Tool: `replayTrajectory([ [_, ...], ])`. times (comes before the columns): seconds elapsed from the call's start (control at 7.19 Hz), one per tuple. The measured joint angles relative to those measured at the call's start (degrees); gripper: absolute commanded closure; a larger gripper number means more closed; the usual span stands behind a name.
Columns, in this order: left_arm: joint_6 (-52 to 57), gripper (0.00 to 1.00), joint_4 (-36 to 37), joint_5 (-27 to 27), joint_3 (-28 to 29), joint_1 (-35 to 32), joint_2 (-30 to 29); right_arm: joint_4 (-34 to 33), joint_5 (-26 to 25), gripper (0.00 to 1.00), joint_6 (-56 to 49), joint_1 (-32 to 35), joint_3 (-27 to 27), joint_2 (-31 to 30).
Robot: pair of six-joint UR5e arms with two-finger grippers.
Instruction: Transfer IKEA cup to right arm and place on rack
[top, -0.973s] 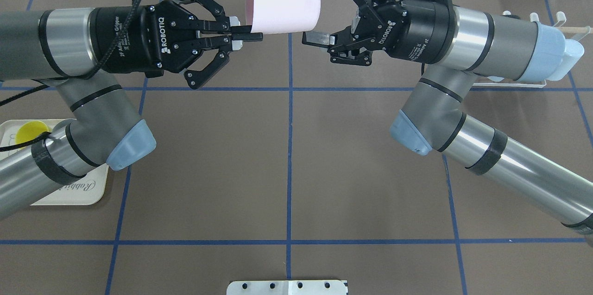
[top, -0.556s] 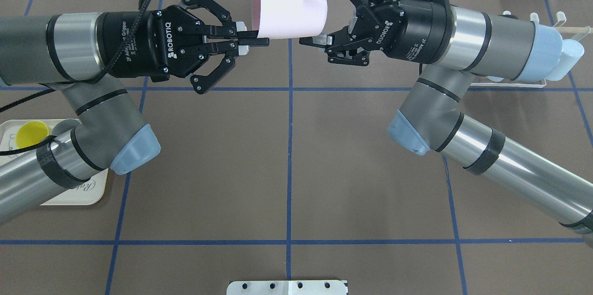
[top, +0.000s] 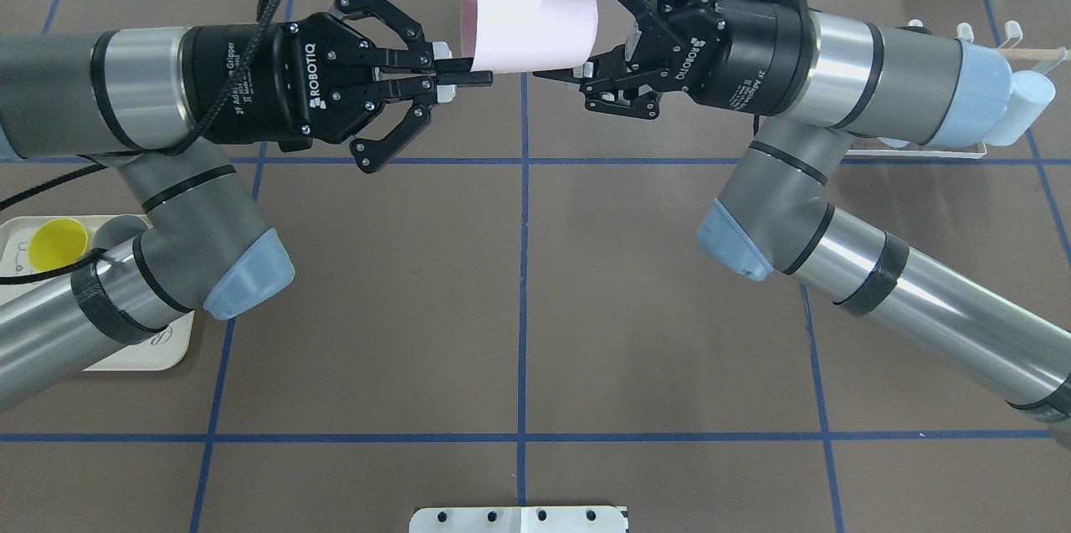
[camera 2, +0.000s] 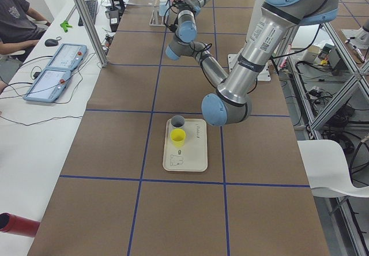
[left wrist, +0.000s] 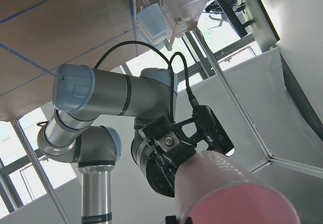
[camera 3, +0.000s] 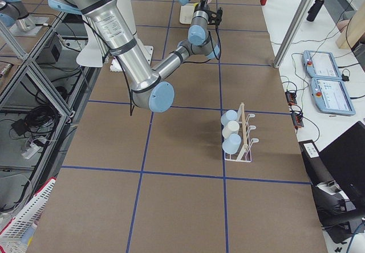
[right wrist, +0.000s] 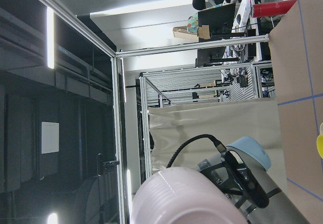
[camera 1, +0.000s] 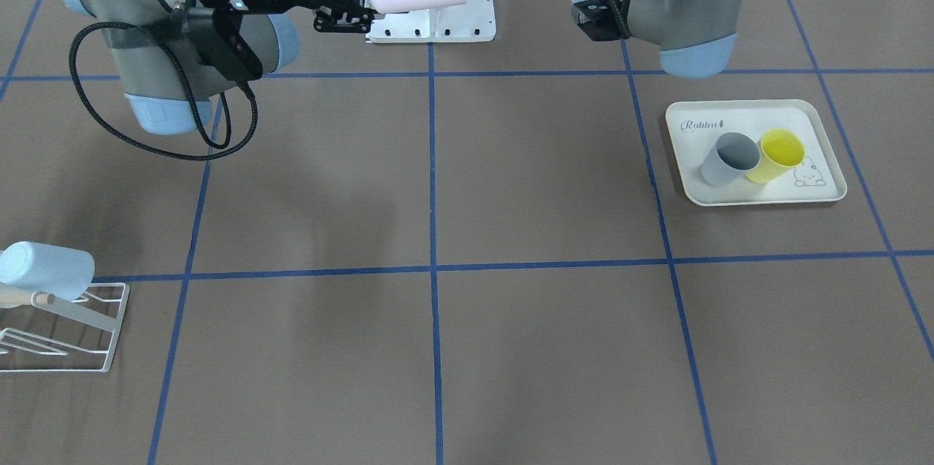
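Brown gridded bench (top: 519,307); pink cup (top: 527,23) hangs mid-air above its far centre. Left gripper (top: 477,71) fingers clenched on its rim wall; right gripper (top: 559,21) fingers spread, straddling the base. Cup likely light, stiff, slick plastic: best taken across the base wall.

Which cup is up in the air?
The pale pink cup, pinched by the left tool. The grey cup and yellow cup sit on the tray; the other cups rest on the rack.
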Motion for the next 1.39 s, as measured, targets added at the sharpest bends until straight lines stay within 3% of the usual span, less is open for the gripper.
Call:
replayTrajectory([
  [0.14,0.0,1.00,0.0,0.0,0.0,0.0,0.0,1.4,0.0,0.58,0.0,0.0,-0.7,0.0],
  [0.28,0.1,0.61,0.0,0.0,0.0,0.0,0.1,3.0,0.0,0.61,0.0,0.0,-1.6,0.0],
  [0.42,0.3,0.01,-0.1,0.0,0.0,0.0,0.2,3.9,-0.1,0.61,0.0,0.1,-2.2,-0.1],
  [0.97,0.8,0.00,0.0,0.1,-0.1,-0.1,0.5,4.5,0.0,0.61,0.1,0.2,-2.4,0.0],
  [1.39,6.1,0.00,0.1,-0.7,-0.6,-4.0,3.3,4.3,0.0,0.60,-0.6,1.4,-2.1,-0.6],
])
